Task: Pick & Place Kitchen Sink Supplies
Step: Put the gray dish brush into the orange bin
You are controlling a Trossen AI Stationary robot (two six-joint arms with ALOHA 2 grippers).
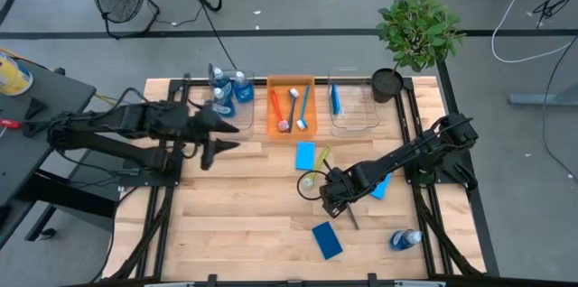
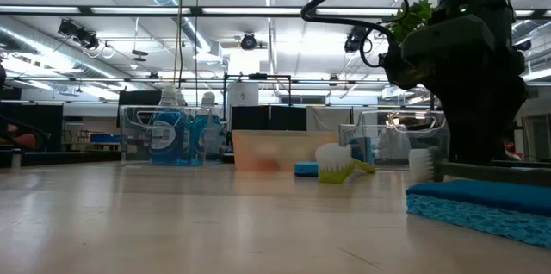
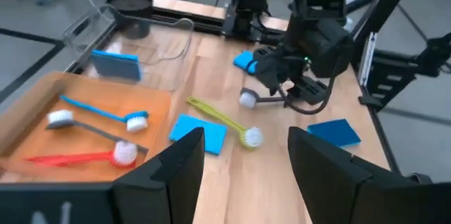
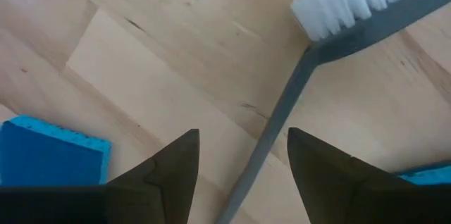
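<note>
A dark grey brush (image 4: 282, 104) with white bristles (image 4: 349, 2) lies flat on the wooden table. My right gripper (image 4: 243, 139) points down over it, open, one finger on each side of the handle and apart from it; in the high view this gripper (image 1: 332, 197) is right of centre. My left gripper (image 3: 246, 175) is open with nothing between its fingers, raised over the table's left part (image 1: 212, 150). A yellow-green brush (image 1: 318, 166), blue sponges (image 1: 305, 154) (image 1: 327, 239) (image 1: 380, 187) and a clear bottle (image 1: 405, 239) lie loose on the table.
At the far edge stand a clear bin with bottles (image 1: 228, 96), an orange bin (image 1: 291, 123) with red, grey and blue brushes, and a clear bin (image 1: 355, 124) with one blue sponge (image 1: 335, 99). A potted plant (image 1: 411, 39) stands at the far right corner.
</note>
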